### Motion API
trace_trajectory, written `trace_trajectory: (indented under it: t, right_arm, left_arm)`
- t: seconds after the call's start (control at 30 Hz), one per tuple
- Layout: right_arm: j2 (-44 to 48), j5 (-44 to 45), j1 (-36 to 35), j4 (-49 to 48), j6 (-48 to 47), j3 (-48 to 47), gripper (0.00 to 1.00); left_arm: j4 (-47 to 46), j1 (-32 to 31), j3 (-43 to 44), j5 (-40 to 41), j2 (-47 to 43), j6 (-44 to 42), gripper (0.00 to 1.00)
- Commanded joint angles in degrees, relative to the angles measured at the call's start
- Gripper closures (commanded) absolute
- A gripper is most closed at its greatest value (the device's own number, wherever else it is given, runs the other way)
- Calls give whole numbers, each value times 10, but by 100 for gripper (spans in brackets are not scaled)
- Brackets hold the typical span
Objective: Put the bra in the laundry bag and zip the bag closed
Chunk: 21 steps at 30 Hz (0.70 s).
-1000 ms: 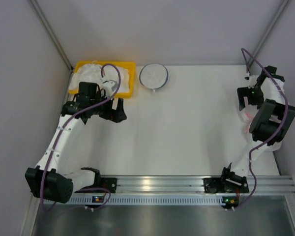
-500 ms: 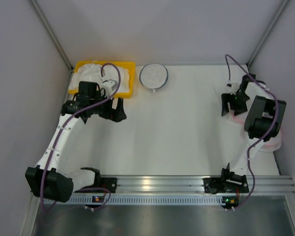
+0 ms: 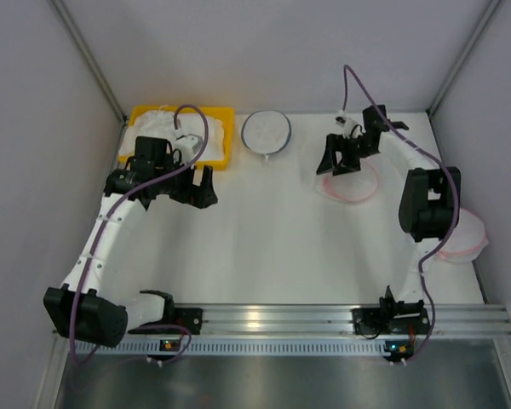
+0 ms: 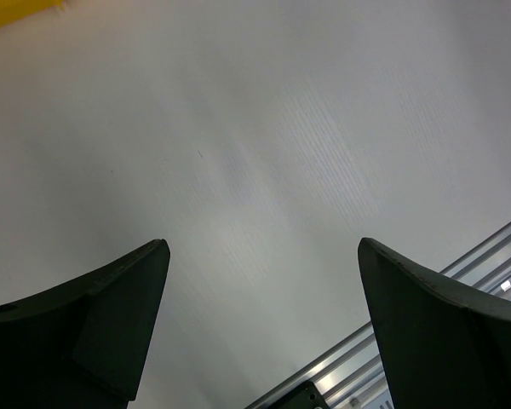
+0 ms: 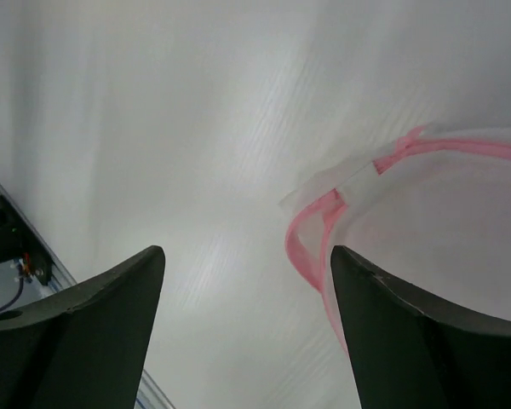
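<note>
The bra (image 3: 157, 128) lies in a white heap inside the yellow tray (image 3: 227, 141). The laundry bag (image 3: 353, 186) lies flat on the bench (image 3: 264, 247), far to the right of that tray. The right claw (image 3: 339, 164) is over it, fingers apart, holding nothing. The left claw (image 3: 200, 189) hangs just in front of the tray, apart and empty too. I think it should reach into the tray and pinch the bra's middle, so no strap drags.

I count one tray, one white heap, and three round bags. Besides the laundry bag, there is one dark-rimmed bag (image 3: 266, 130) and one other pink-rimmed bag (image 3: 462, 243).
</note>
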<state>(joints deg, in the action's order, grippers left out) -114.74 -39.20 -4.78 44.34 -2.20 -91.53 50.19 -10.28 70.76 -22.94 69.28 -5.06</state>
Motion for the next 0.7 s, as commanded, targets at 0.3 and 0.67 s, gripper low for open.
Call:
trace_trajectory:
  t: [0.3, 0.67]
  right_arm:
    - [5, 105, 71, -14, -104, -159, 25]
    - [-53, 39, 71, -102, -36, -30, 38]
  left_arm:
    - [3, 1, 28, -33, 24, -8, 2]
    - [3, 1, 30, -18, 25, -11, 2]
